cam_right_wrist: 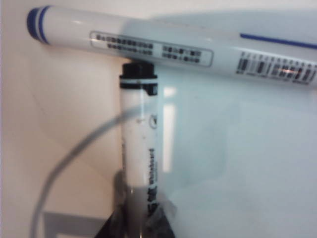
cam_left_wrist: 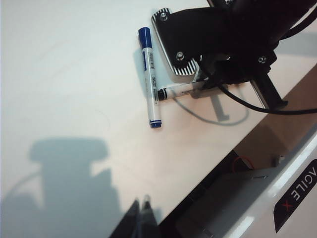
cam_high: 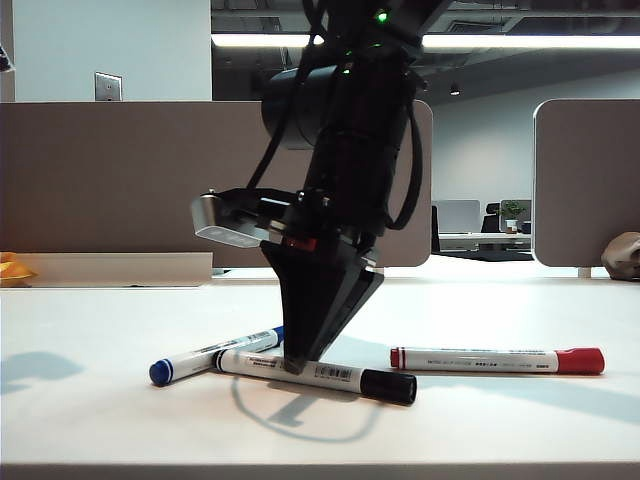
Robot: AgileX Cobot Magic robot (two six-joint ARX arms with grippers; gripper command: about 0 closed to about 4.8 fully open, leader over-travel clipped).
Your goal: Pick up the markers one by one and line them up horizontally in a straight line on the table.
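Three white markers lie on the table [cam_high: 100, 400]. The blue-capped marker [cam_high: 215, 355] is at the left. The black-capped marker [cam_high: 330, 376] is in the middle, with its tail close beside the blue one. The red-capped marker [cam_high: 497, 360] is at the right. My right gripper [cam_high: 297, 366] points straight down on the black-capped marker. In the right wrist view its fingers [cam_right_wrist: 166, 218] hug the barrel of that marker [cam_right_wrist: 139, 134], which still rests on the table, below the blue marker [cam_right_wrist: 173, 49]. My left gripper [cam_left_wrist: 140, 206] hangs shut and empty near the table's front edge, away from the blue marker [cam_left_wrist: 149, 74].
Grey-brown divider panels [cam_high: 110, 180] stand behind the table, with a gap at the right. A yellow object [cam_high: 12, 268] sits at the far left. In the left wrist view the right arm [cam_left_wrist: 223, 44] covers most of the black-capped marker [cam_left_wrist: 181, 90], and the table edge [cam_left_wrist: 208, 173] runs close by.
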